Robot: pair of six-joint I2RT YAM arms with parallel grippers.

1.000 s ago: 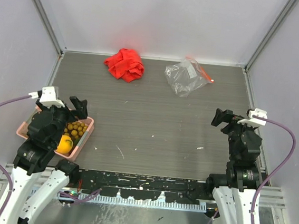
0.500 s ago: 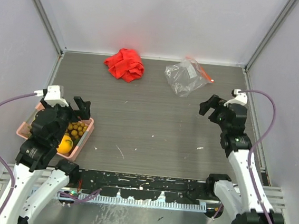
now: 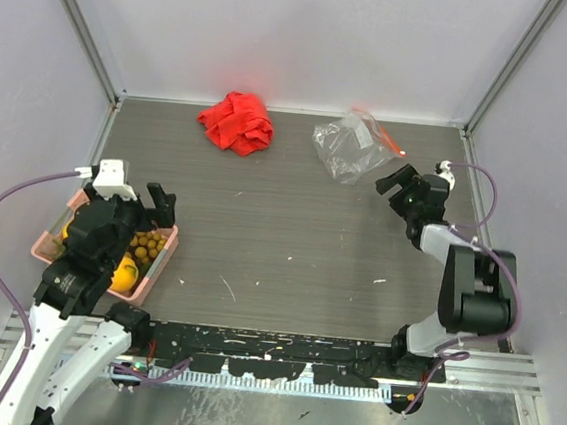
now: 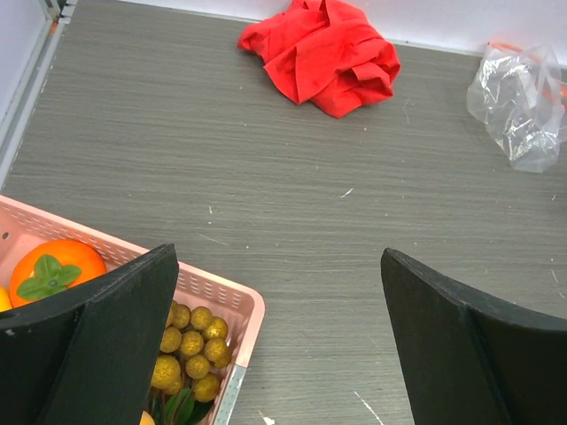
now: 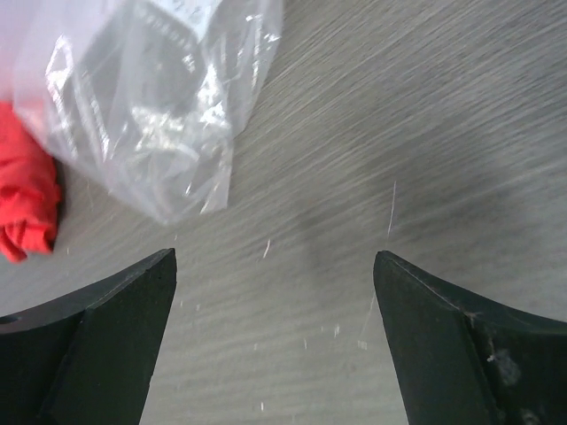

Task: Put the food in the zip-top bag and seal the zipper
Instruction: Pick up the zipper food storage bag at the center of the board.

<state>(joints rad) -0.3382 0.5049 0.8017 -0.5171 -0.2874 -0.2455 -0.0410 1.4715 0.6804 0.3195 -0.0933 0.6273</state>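
Right, nothing's bagged yet: the food (image 4: 190, 350) sits in the pink basket (image 4: 221, 297) by my left gripper (image 4: 276, 266), the zip-top bag (image 5: 151, 106) lies far across the bench (image 3: 292, 223) near my right gripper (image 5: 273, 261), both grippers spread wide and empty.

You see a crumpled red cloth (image 3: 236, 123) lying at the far side of the grey wood-grain table (image 3: 292, 223), left of centre and close to the pale back wall (image 3: 301, 33). A pink plastic basket (image 3: 162, 259) sits at the table's near left. White scuffs (image 3: 228, 288) mark the tabletop nearer you.
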